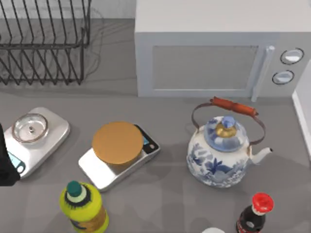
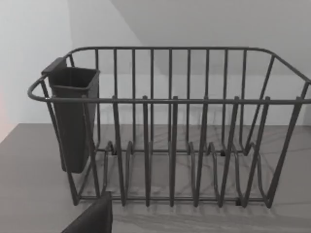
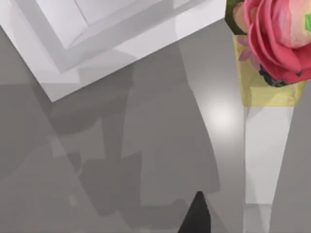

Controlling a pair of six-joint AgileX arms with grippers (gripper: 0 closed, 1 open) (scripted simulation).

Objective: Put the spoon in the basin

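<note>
Basin: a shallow round dish (image 1: 30,127), probably the basin, though the top view leaves its depth hard to judge.
Look: glassy or silvery, with a bright thin rim and a small pale spot at the centre.
Pose: upright, mouth facing up, sitting level.
Support: it rests on the platform of a silver scale (image 1: 53,138), toward that platform's far end.
Place: far left of the grey worktop (image 1: 170,116), nearer the camera than the wire dish rack (image 1: 43,43).
Neighbour: well apart from the second scale (image 1: 104,172), which stands to its right.
</note>
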